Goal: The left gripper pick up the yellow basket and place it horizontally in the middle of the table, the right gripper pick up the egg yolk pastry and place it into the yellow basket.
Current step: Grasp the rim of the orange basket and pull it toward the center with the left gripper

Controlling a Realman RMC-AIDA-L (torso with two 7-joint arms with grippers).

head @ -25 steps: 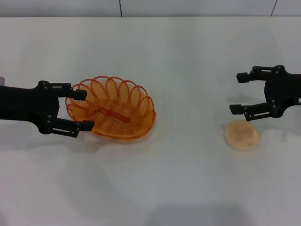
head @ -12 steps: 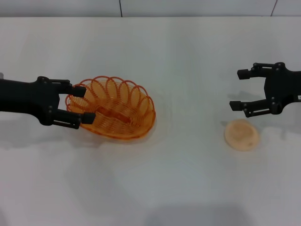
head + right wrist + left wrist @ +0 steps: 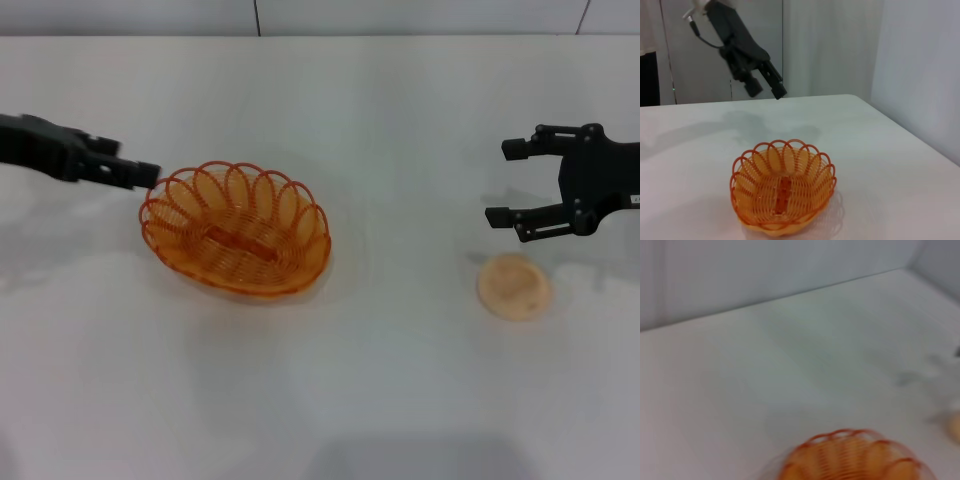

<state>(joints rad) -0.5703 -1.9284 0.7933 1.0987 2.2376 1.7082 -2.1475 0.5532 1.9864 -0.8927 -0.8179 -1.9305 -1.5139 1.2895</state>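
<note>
The yellow basket [image 3: 236, 228] sits upright on the white table [image 3: 380, 120], left of centre. It also shows in the left wrist view [image 3: 855, 457] and the right wrist view [image 3: 782, 187]. My left gripper [image 3: 140, 173] is raised above the table, just off the basket's far-left rim and clear of it. In the right wrist view the left gripper [image 3: 766, 91] is open and empty. The egg yolk pastry [image 3: 514, 286] lies on the table at the right. My right gripper [image 3: 505, 182] is open and empty, a little behind the pastry.
The table's back edge meets a grey wall [image 3: 300, 15]. Bare tabletop lies between the basket and the pastry and along the front.
My left gripper was around the basket's left rim; it has lifted away, back and to the left. The basket has stayed in place. My right gripper has barely moved.
</note>
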